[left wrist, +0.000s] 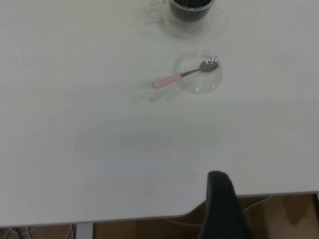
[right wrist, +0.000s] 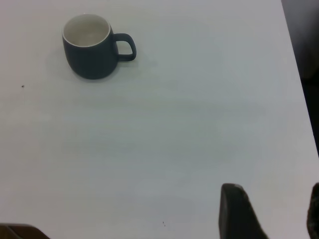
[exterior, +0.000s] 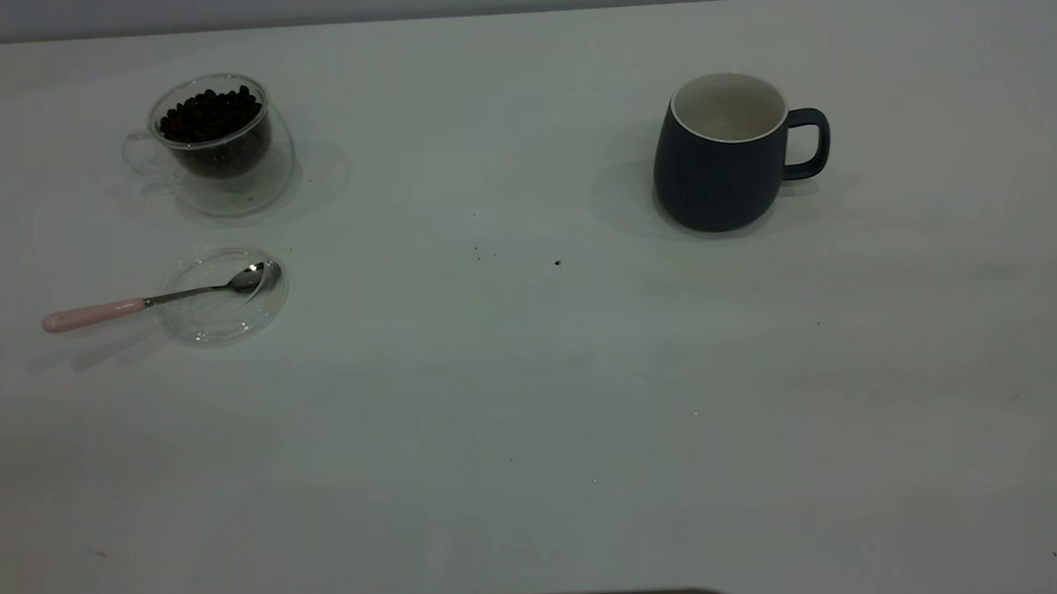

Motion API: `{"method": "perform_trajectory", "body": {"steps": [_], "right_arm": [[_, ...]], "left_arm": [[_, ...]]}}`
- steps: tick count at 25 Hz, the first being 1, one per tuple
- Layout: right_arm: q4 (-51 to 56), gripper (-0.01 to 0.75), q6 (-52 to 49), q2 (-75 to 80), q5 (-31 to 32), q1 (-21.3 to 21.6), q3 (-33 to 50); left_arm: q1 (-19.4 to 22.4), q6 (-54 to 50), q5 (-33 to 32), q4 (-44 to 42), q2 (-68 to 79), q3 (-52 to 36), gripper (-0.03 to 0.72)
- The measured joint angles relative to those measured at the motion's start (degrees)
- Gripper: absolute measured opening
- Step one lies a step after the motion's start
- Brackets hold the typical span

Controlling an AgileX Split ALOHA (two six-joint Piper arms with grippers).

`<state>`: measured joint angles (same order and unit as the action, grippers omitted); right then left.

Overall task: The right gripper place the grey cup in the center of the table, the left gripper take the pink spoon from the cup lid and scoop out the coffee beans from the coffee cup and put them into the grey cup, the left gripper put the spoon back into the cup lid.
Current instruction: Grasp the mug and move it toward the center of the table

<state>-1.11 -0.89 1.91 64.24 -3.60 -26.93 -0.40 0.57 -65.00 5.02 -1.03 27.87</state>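
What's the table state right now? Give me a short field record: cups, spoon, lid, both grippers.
grey cup: upright, looks empty, on the right side of the table, handle pointing right
coffee cup: far left, holding coffee beans
pink spoon: bowl resting in cup lid, handle sticking out left
left gripper: near table edge, holding nothing
right gripper: open, far from grey cup

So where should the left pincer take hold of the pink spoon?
Probably by the pink handle: the pink spoon rests its bowl in the cup lid while the handle juts past the rim toward the table's left edge, clear of the glass. Come from above.
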Motion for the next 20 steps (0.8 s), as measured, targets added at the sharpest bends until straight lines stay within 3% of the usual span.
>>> {"method": "perform_trajectory", "body": {"steps": [15, 20], "right_arm": [[3.02, 0.375, 1.39, 0.51, -0.20, 0.00, -0.14], [6.96, 0.476, 5.51, 10.99, -3.65, 0.00, -0.84]], "left_arm": [[0.00, 0.00, 0.00, 0.00, 0.00, 0.00, 0.522], [0.00, 0.00, 0.00, 0.00, 0.00, 0.00, 0.522]]}}
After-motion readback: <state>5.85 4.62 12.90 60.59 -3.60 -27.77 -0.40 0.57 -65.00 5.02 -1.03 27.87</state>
